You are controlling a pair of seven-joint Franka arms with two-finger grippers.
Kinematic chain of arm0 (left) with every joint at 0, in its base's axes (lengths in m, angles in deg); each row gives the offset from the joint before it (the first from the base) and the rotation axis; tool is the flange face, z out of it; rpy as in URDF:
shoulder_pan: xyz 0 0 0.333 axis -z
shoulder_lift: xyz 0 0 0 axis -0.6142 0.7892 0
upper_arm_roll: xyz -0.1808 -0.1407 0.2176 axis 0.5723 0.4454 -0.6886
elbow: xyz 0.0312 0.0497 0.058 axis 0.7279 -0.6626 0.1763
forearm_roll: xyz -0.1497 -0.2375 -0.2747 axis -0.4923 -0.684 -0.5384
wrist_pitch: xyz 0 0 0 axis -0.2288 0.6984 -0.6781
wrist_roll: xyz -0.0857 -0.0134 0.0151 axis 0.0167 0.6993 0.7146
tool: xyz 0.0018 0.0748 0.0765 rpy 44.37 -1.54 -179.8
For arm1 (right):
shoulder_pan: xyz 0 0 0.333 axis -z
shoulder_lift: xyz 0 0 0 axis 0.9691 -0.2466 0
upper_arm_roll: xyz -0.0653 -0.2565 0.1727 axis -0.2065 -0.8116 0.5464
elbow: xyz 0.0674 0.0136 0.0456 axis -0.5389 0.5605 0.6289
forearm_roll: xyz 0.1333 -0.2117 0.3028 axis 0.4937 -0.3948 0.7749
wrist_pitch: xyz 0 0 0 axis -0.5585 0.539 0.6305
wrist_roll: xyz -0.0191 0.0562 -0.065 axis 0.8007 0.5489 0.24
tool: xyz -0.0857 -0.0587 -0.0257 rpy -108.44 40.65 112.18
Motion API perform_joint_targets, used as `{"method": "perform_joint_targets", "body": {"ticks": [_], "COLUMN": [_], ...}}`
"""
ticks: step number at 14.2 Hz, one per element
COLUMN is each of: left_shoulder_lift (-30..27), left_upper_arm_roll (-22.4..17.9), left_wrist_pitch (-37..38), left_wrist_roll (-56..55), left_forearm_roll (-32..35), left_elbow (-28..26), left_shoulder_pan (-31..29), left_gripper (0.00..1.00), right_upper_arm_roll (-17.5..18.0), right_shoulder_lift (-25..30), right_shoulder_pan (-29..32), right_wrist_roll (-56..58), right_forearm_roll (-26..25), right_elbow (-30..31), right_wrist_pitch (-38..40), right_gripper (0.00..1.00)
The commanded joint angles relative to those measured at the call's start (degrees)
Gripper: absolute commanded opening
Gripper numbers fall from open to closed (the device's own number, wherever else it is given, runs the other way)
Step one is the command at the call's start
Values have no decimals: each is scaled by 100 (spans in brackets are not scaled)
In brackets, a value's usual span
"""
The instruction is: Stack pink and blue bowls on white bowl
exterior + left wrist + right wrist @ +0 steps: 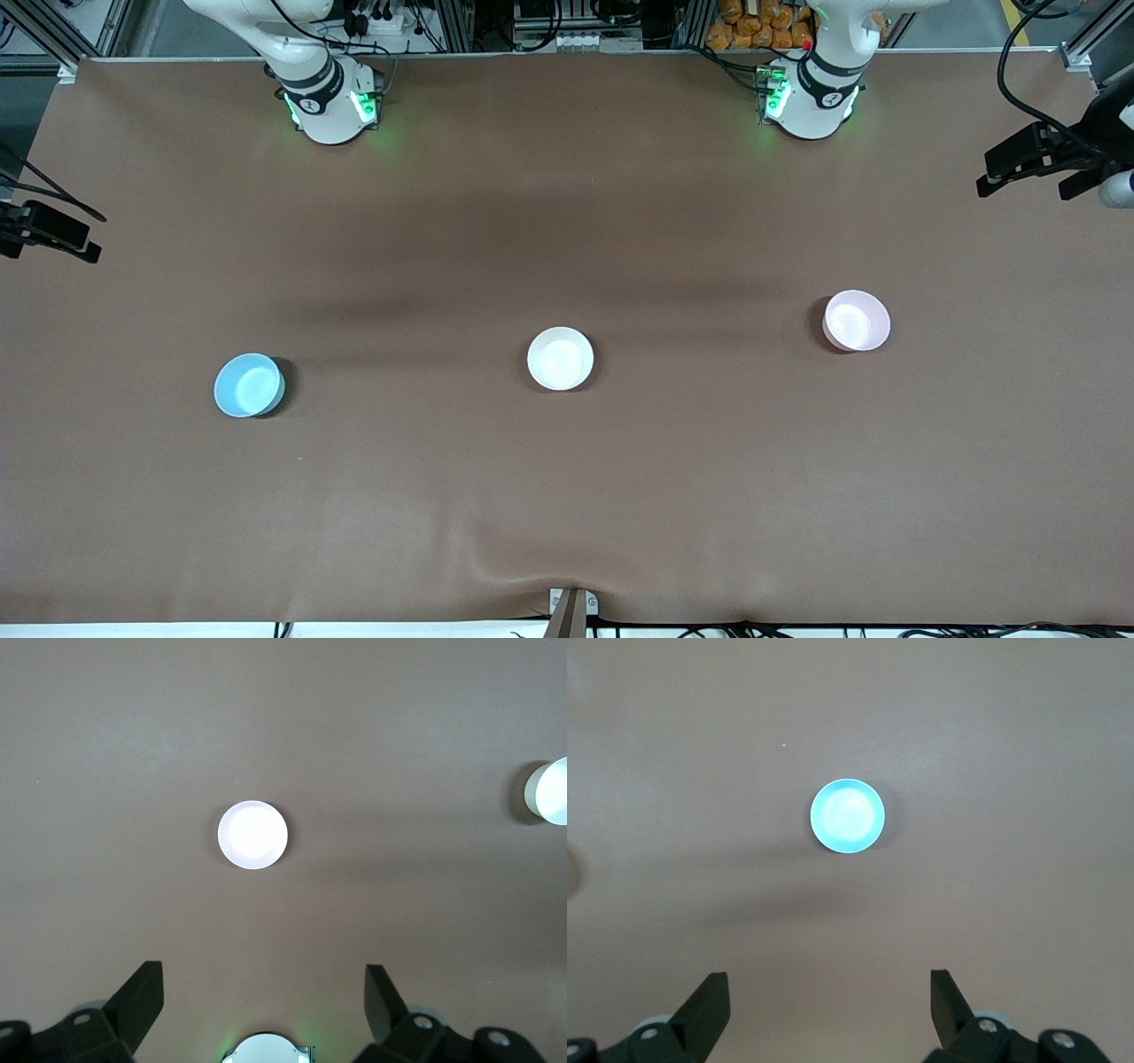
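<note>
Three small round plastic bowls sit well apart on the brown table (567, 496): light blue (249, 385), white (560, 358), pale pink (856, 320). We see left gripper (264, 992) and right gripper (830, 992) high above, fingers apart, only their tips visible

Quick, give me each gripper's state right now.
Left gripper: open, holding nothing, high over the table with the pink bowl below.
Right gripper: open, holding nothing, high over the blue bowl.

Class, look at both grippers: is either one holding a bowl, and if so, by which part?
Nothing is held. The left gripper and right gripper are open, high over the table; the pink bowl, blue bowl and white bowl sit apart, untouched.
</note>
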Motion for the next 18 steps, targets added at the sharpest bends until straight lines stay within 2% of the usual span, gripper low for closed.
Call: {"method": "perform_joint_targets", "body": {"ticks": [1,12,15,18], "left_shoulder_lift": [23,137,225,251], "left_upper_arm_roll": [41,41,41,41], "left_wrist_pitch": [-16,-7,-94,-717], "left_wrist_roll": [-110,-31,-31,12], "left_forearm_roll": [107,283,379,476], "left_elbow": [53,-53,-377,-1026], "left_shoulder_pan": [-12,-29,-30,-73], "left_gripper": [100,100,100,100], "right_upper_arm_roll": [39,39,39,39], "right_shoulder_lift": [-76,-85,-94,-146], "right_shoulder_pan": [105,132,141,149], "right_wrist_roll": [-55,-55,-55,-46], "right_forearm_roll": [58,58,50,50], "right_elbow": [-150,-141,-149,-150], "right_wrist_pitch": [72,63,46,37], "right_gripper": [100,100,100,100]}}
